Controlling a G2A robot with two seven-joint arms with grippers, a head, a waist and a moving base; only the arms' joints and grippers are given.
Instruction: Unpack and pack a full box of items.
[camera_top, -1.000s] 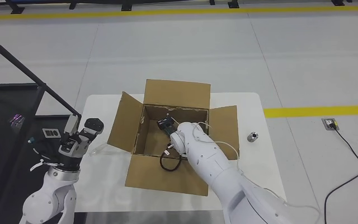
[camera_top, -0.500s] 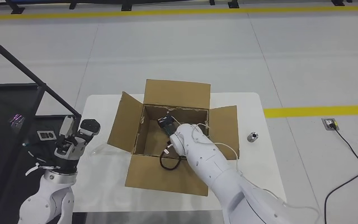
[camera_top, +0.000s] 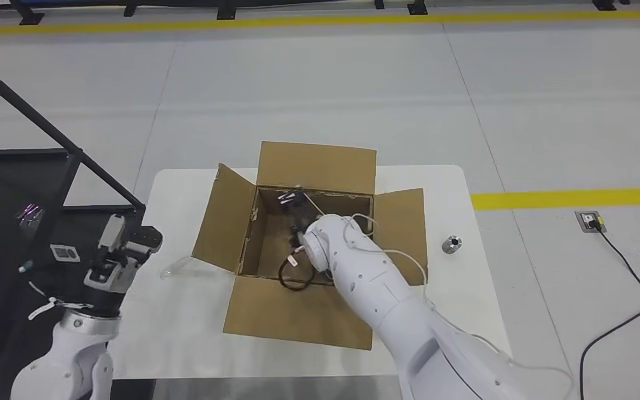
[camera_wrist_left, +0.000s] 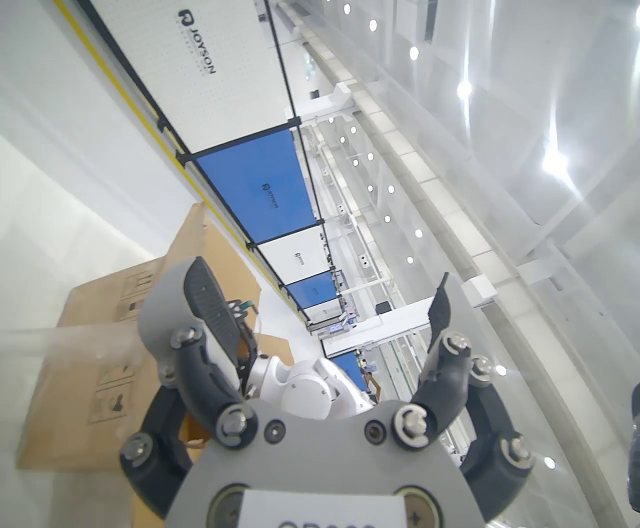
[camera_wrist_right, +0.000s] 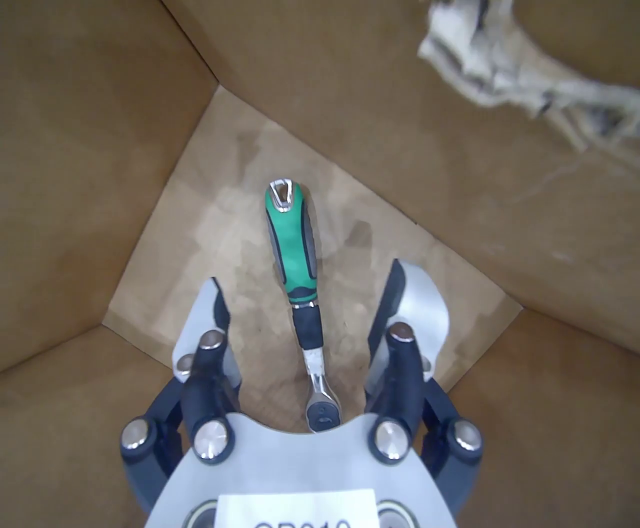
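Likely unpacking step. Your right pincer wide open, empty, inside box; ratchet beneath, between jaws. Next: lower, close on handle. Left pincer open, empty.

One cardboard box, one ratchet wrench; one metal socket, one clear bag

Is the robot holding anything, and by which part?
Nothing. The right gripper hangs open over a wrench in the box; the left gripper is open too.
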